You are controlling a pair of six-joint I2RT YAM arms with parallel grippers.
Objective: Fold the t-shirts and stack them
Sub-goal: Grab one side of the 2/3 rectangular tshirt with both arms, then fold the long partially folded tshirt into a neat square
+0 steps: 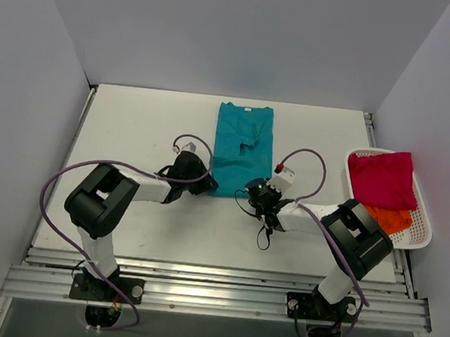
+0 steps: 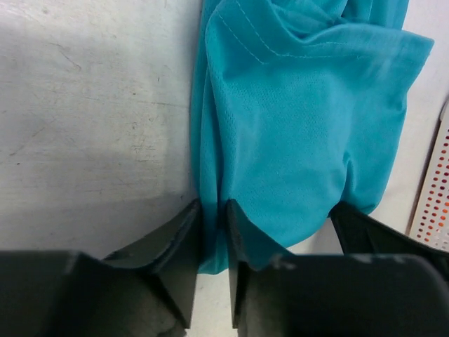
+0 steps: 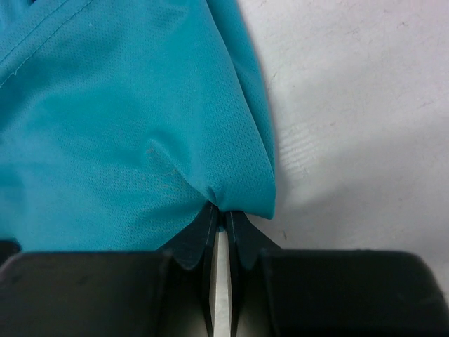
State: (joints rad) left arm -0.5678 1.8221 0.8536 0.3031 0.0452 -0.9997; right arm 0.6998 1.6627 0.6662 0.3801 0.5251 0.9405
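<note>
Scuffed white tabletop (image 1: pixel 132 135) sits boxed in by pale walls. Towards its far middle, the teal t-shirt (image 1: pixel 242 142) lies as a narrow lengthwise strip with its collar away from the arms. The left gripper (image 2: pixel 214 214) is still closing and the right gripper (image 3: pixel 223 216) is pressed together, each on a near hem corner, and the fine mesh-knit cloth puckers at the tips. I can't quite make out how many layers the left one is catching. I'd say the crosswise fold is in hand: next, both corners need lifting evenly and carrying toward the collar. The crimson t-shirt (image 1: pixel 381 177) and the orange t-shirt (image 1: pixel 389 219) wait crumpled in the white slotted basket (image 1: pixel 421 231) at right.
</note>
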